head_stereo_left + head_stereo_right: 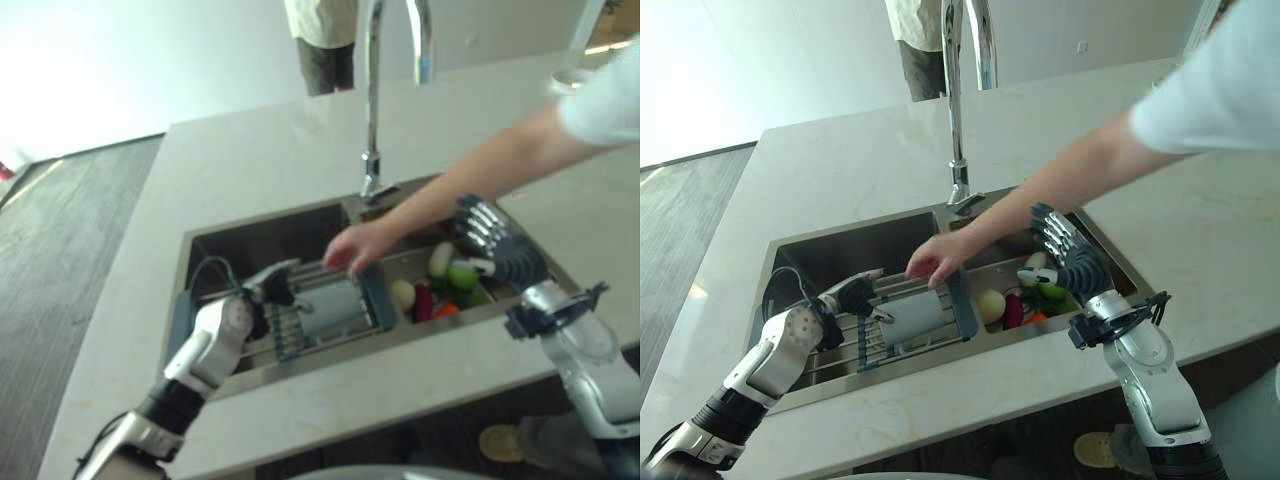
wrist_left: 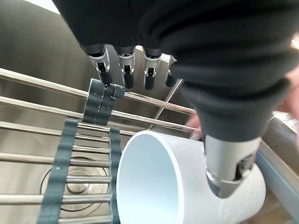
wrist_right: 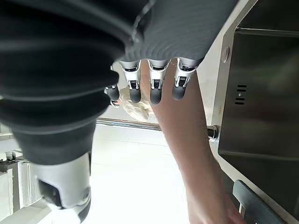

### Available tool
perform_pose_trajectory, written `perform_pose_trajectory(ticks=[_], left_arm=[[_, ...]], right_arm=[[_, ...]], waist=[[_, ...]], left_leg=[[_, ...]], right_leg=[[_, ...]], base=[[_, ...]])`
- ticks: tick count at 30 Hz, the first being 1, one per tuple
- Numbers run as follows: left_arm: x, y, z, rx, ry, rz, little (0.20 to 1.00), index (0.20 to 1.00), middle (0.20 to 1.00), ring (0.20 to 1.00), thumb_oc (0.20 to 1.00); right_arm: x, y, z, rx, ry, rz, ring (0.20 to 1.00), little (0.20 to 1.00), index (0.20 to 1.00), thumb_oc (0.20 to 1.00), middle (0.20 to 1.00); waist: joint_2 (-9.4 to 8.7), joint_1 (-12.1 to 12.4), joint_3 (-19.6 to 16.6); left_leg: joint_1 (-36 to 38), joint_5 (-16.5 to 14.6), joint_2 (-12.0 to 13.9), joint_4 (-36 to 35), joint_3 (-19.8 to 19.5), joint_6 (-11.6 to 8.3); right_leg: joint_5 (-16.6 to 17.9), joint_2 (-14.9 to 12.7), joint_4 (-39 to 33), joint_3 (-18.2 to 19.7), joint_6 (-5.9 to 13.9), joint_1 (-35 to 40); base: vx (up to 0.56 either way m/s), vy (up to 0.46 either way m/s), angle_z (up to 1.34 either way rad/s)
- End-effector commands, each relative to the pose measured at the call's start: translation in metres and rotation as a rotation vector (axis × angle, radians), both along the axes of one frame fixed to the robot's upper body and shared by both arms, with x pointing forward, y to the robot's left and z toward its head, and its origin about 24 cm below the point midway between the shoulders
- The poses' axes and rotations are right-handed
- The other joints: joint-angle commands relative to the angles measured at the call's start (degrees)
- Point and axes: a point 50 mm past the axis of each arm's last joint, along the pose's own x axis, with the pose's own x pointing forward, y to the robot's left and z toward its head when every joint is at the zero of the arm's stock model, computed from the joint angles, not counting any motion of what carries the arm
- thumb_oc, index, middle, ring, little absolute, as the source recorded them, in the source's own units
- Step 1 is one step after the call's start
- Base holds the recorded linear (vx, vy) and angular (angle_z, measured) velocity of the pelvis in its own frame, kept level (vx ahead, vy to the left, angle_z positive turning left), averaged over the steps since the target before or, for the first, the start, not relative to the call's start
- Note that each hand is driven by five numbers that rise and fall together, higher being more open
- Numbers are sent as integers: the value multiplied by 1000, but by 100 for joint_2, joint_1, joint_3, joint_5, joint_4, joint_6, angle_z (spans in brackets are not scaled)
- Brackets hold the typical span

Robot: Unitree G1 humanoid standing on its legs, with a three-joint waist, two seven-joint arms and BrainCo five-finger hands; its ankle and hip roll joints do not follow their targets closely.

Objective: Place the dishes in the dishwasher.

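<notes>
One white mug (image 1: 912, 314) on its side on sink rack (image 1: 855, 352) | L hand (image 1: 848, 297) beside mug, fingers relaxed | R hand (image 1: 1068, 254) over sink's veg side, fingers straight | person's hand (image 1: 933, 259) at rack

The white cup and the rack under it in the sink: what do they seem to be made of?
The white cup looks like glazed ceramic or glossy plastic: smooth, opaque, soft sheen. The rack seems to be bare polished metal rods, bright with reflections, joined by matte dark grey strips, probably rubber or plastic.

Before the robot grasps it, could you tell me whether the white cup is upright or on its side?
On its side: the white cup lies on the rack, its open, empty mouth facing sideways.
</notes>
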Motion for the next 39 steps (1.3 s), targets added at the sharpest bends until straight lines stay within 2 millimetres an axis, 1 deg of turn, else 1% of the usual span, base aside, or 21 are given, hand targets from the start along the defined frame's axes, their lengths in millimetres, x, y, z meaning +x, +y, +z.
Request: perform_pose_trajectory(ticks=[1, 2, 4, 7, 9, 10, 12, 18, 24, 25, 26, 27, 30, 31, 32, 34, 35, 36, 37, 38, 39], left_arm=[[2, 4, 1, 71, 4, -29, 1000, 1000, 1000, 1000, 1000], [2, 2, 0, 76, 11, -41, 1000, 1000, 1000, 1000, 1000], [1, 0, -1, 84, 16, -54, 1000, 1000, 1000, 1000, 1000], [-2, -6, -5, 96, 40, -91, 1000, 1000, 1000, 1000, 1000], [-3, -9, -8, 107, 53, -106, 1000, 1000, 1000, 1000, 1000], [-3, -11, -10, 117, 63, -120, 1000, 1000, 1000, 1000, 1000], [-4, -14, -12, 128, 67, -140, 1000, 1000, 1000, 1000, 1000], [-4, -16, -17, 152, 70, -152, 1000, 1000, 1000, 1000, 1000], [-4, -17, -14, 148, 68, -177, 1000, 1000, 1000, 1000, 1000], [-5, -21, -14, 166, 83, -210, 827, 827, 827, 827, 827], [-5, -23, -13, 174, 78, -230, 388, 388, 388, 388, 388], [-5, -24, -13, 178, 68, -240, 200, 200, 200, 200, 200], [-3, -27, -8, 182, 16, -239, 200, 200, 200, 200, 200], [-2, -27, -4, 179, -29, -243, 373, 373, 373, 373, 373], [0, -28, 1, 170, -72, -247, 485, 485, 485, 485, 485], [1, -28, 15, 136, -168, -265, 473, 473, 473, 473, 473], [1, -29, 20, 116, -206, -274, 533, 533, 533, 533, 533], [1, -30, 37, 19, -319, -281, 1000, 1000, 1000, 1000, 1000], [1, -30, 39, 12, -325, -281, 1000, 1000, 1000, 1000, 1000], [0, -30, 49, -56, -393, -273, 1000, 1000, 1000, 1000, 1000], [-5, -24, 67, -161, -527, -240, 1000, 1000, 1000, 1000, 1000]], right_arm=[[1, 8, 27, 16, -143, 36, 1000, 1000, 1000, 1000, 1000], [1, 8, 28, 17, -144, 37, 1000, 1000, 1000, 1000, 1000], [0, 9, 27, 16, -144, 38, 1000, 1000, 1000, 1000, 1000], [-1, 9, 26, 13, -142, 44, 1000, 1000, 1000, 1000, 1000], [-1, 10, 26, 13, -141, 48, 1000, 1000, 1000, 1000, 1000], [-2, 10, 26, 11, -139, 50, 1000, 1000, 1000, 1000, 1000], [-1, 9, 26, 7, -136, 50, 1000, 1000, 1000, 1000, 1000], [-1, 10, 26, -4, -139, 58, 1000, 1000, 1000, 1000, 1000], [0, 9, 26, -6, -141, 53, 1000, 1000, 1000, 1000, 1000], [1, 10, 26, -7, -142, 54, 1000, 1000, 1000, 1000, 1000], [1, 11, 27, -9, -146, 55, 1000, 1000, 1000, 1000, 1000], [0, 11, 27, -11, -149, 55, 1000, 1000, 1000, 1000, 1000], [0, 12, 27, -11, -148, 55, 1000, 1000, 1000, 1000, 1000], [0, 13, 26, -11, -147, 50, 1000, 1000, 1000, 1000, 1000], [1, 13, 25, -11, -146, 47, 1000, 1000, 1000, 1000, 1000], [0, 12, 25, -9, -147, 42, 1000, 1000, 1000, 1000, 1000], [0, 11, 25, -8, -148, 40, 1000, 1000, 1000, 1000, 1000], [-1, 10, 23, -10, -149, 26, 1000, 1000, 1000, 1000, 1000], [-1, 9, 23, -10, -149, 25, 1000, 1000, 1000, 1000, 1000], [-1, 8, 22, -10, -149, 15, 1000, 1000, 1000, 1000, 1000], [-2, 6, 19, -9, -149, -8, 1000, 1000, 1000, 1000, 1000]], waist=[[-170, -48, -64], [-182, -47, -53], [-187, -50, -51], [-199, -80, -53], [-219, -96, -44], [-220, -111, -57], [-230, -124, -50], [-252, -129, -30], [-252, -67, -15], [-245, -56, -20], [-253, -55, -15], [-258, -53, -20], [-265, -40, -36], [-276, -20, -24], [-279, -10, -24], [-282, 20, -18], [-283, 27, -17], [-281, 75, -16], [-276, 76, -27], [-276, 110, -29], [-281, 197, -14]], left_leg=[[-43, 125, 345, 42, -178, -157], [-79, 196, 346, 42, -166, -152], [-83, 195, 347, 42, -160, -151], [-57, 117, 339, 42, -153, -145], [-85, 182, 334, 42, -138, -134], [-54, 109, 332, 42, -138, -136], [-57, 109, 330, 42, -122, -133], [-67, 108, 309, 42, -122, -121], [-85, 104, 301, 42, -161, -123], [-105, 112, 296, 42, -180, -121], [-146, 174, 292, 42, -190, -119], [-154, 173, 290, 42, -197, -116], [-140, 107, 274, 42, -231, -115], [-157, 157, 269, 42, -231, -106], [-153, 155, 266, 42, -235, -107], [-147, 154, 263, 42, -238, -113], [-147, 154, 262, 42, -241, -114], [-147, 155, 256, 42, -255, -117], [-125, 96, 256, 42, -266, -123], [-128, 96, 252, 42, -282, -126], [-163, 154, 246, 42, -300, -129]], right_leg=[[-610, -450, 39, -195, 609, 637], [-553, -446, 39, -193, 591, 604], [-553, -447, 39, -193, 593, 600], [-611, -452, 39, -181, 616, 623], [-552, -447, 39, -168, 602, 591], [-609, -450, 39, -162, 624, 618], [-604, -452, 39, -151, 629, 609], [-588, -453, 39, -140, 632, 596], [-589, -489, 39, -207, 645, 611], [-581, -497, 39, -220, 643, 599], [-526, -505, 39, -230, 632, 568], [-526, -512, 39, -238, 637, 566], [-581, -527, 39, -248, 662, 596], [-534, -532, 39, -261, 653, 584], [-534, -537, 39, -267, 657, 591], [-531, -548, 39, -290, 663, 606], [-530, -551, 39, -297, 663, 610], [-521, -566, 39, -324, 665, 623], [-570, -568, 39, -326, 679, 647], [-565, -575, 39, -337, 674, 650], [-510, -593, 39, -377, 654, 635]], base=[[-25, -8, -4], [5, 0, -5], [-16, -3, -4], [41, 11, -2], [0, 0, 0], [0, 0, 0], [20, 12, -1], [0, 0, 0], [0, 0, 0], [-60, 3, 2], [-59, -2, 3], [-46, -8, 3], [0, 0, 0], [0, 0, 0], [-41, -14, 1], [-3, -2, 2], [-2, -4, 4], [34, 4, 3], [37, 2, 5], [7, -7, 7], [11, -8, 9]])
